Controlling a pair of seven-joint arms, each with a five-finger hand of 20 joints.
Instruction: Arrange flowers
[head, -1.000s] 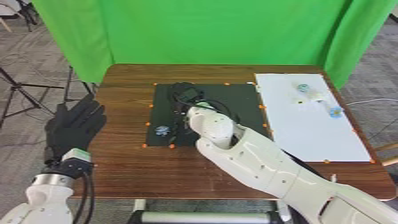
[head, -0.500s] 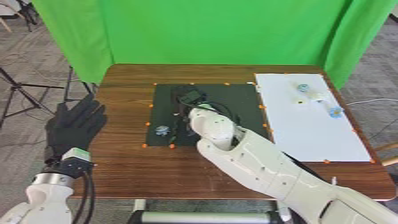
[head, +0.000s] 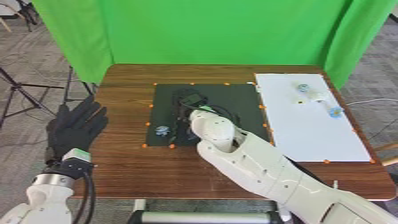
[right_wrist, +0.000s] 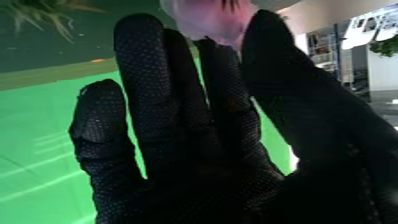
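Inspecting the flat dark-green mat (head: 240, 95), found the black-gloved right hand (right_wrist: 204, 185) part open at a translucent pink flower (right_wrist: 206, 17). Noted a crinkled blue flower (head: 162, 130) lying on the mat; judged arranging unfinished, with placing left.

Right hand (head: 187, 98) over dark mat (head: 236, 96); bluish flower (head: 163, 131) on mat, near its near-left corner. Left hand (head: 75, 129) at table's (head: 126, 172) left edge, fingers straight. White board (head: 313, 137) right of mat.

Green curtain (head: 218, 35) behind the brown table (head: 124, 110) — black tripod (head: 16, 85) on grey carpet (head: 44, 60), left.
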